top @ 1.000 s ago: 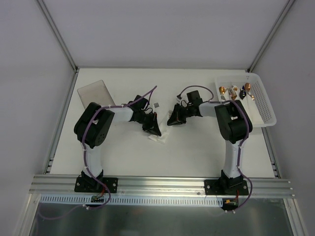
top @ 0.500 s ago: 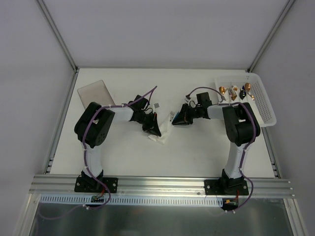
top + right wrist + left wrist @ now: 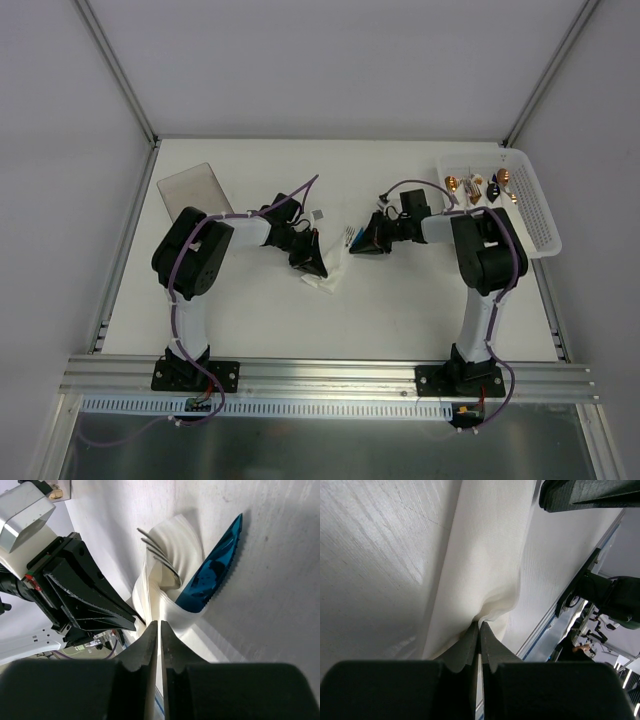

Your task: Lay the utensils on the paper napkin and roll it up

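Rightward the right gripper point(image 3: 158, 624) is drawn back since a second ago, shut on nothing just clear of the napkin point(image 3: 175, 532); the left gripper point(image 3: 479, 625) is clamped on a fold. The fork point(image 3: 159, 555) and blue utensil point(image 3: 216, 567) are cradled in the napkin, on the table point(image 3: 400, 310).

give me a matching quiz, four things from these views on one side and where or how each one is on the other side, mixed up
Things:
1. left gripper
2. blue knife
3. white basket
4. grey sheet

Place or state:
a. far right of the table
b. far left of the table
c. poking out of the paper napkin beside the fork tines
d. shut, pinching the paper napkin

Pairs: 1-d, 2-c, 3-a, 4-b
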